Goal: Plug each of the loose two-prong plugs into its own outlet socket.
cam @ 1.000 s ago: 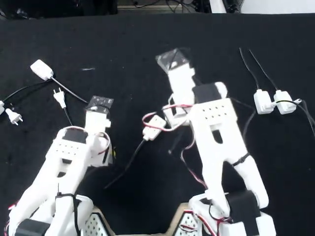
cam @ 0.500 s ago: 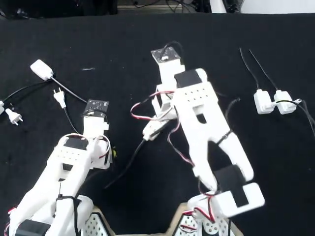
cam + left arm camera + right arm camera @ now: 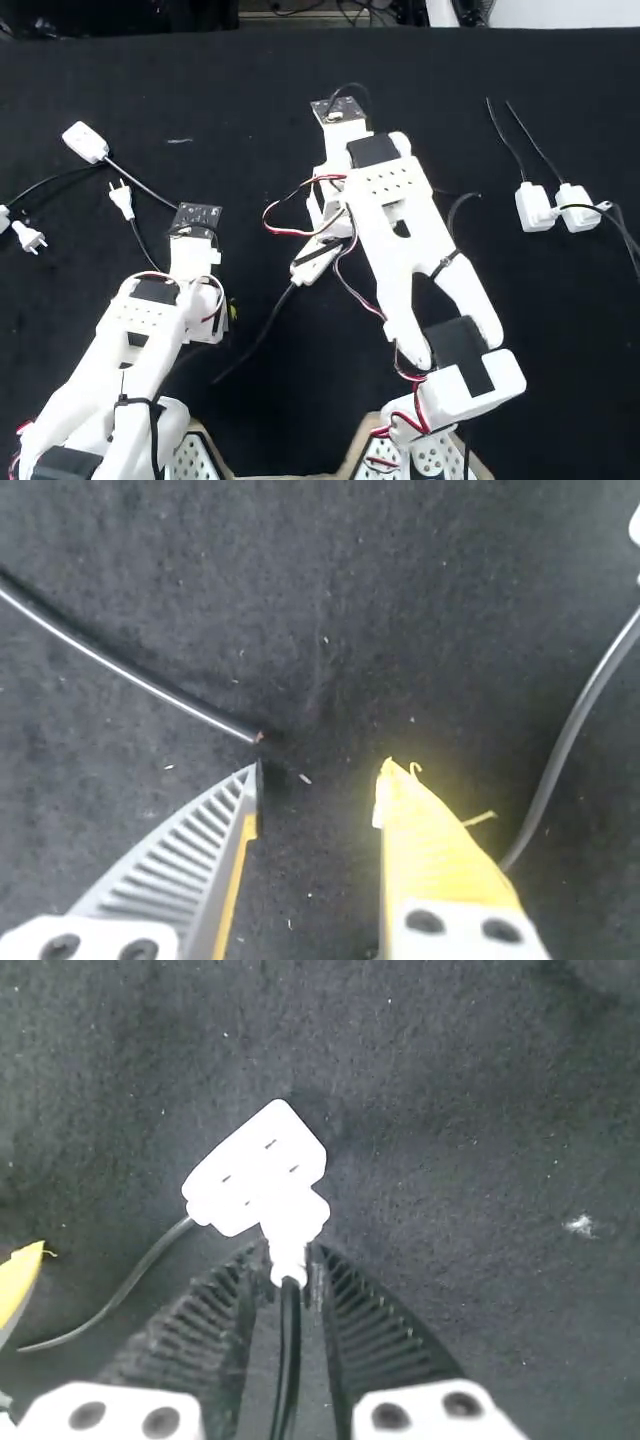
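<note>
Jaws of the right gripper (image 3: 288,1275) are clamped on a white plug (image 3: 289,1242); the left gripper (image 3: 318,775), lower left in the high view, is held open.

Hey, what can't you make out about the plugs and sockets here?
High view: the right pincer covers whatever it holds.
Right wrist view: the plug hides its own prongs; seating in the socket is unclear.
Left wrist view: the edge cuts off the cable by the left pincer.
High view: the right arm partly hides the middle socket.
</note>
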{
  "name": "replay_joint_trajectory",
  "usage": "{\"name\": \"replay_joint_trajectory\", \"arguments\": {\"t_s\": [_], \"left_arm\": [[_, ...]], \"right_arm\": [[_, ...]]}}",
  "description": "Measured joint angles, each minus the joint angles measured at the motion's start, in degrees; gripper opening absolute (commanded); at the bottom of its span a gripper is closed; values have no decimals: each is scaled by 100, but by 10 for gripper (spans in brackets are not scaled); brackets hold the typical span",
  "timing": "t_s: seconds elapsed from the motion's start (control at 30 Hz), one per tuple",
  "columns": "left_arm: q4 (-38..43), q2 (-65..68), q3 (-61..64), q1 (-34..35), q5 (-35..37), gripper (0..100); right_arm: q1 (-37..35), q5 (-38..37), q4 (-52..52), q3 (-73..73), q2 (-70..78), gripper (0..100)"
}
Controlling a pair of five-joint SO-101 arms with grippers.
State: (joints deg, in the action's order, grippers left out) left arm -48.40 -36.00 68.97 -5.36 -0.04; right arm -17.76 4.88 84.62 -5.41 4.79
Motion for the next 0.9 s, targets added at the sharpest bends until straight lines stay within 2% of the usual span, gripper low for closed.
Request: {"name": "replay_joint_trajectory", "arguments": {"t_s": [0.9], "left_arm": [[0,0,0,0,0,197]], "right_arm": [[0,79,-387,0,53,11]]}}
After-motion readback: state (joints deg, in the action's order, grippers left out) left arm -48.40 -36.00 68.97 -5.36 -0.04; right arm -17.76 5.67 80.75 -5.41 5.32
